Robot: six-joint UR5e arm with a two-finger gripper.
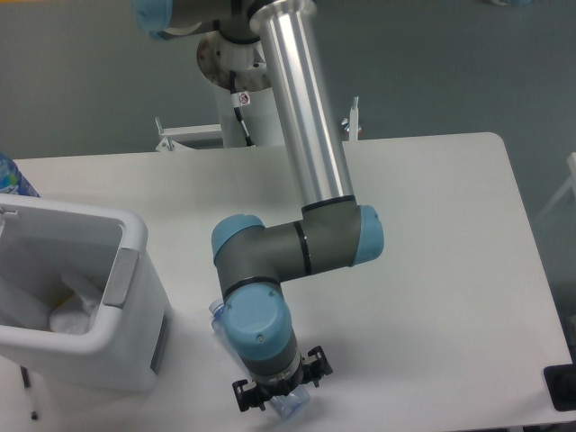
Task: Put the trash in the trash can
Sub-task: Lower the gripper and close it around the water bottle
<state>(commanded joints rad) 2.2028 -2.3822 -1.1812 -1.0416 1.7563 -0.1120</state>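
Note:
The clear plastic bottle [290,407] lies on the white table near the front edge, with only its blue-capped end [216,311] and its base showing. My wrist hangs straight over its middle and hides the label. The gripper [275,396] points down at the bottle; its fingers show on either side, wide open. The white trash can [135,236] stands at the left, about a hand's width from the bottle's cap. A crumpled whitish wrapper [74,311] lies inside it.
The arm's grey and blue elbow joints [297,247] and silver tube [301,108] cross the middle of the table. The robot's pedestal [245,85] stands behind the far edge. Another blue-topped bottle [11,176] shows at far left, and a black object [562,387] at the right edge.

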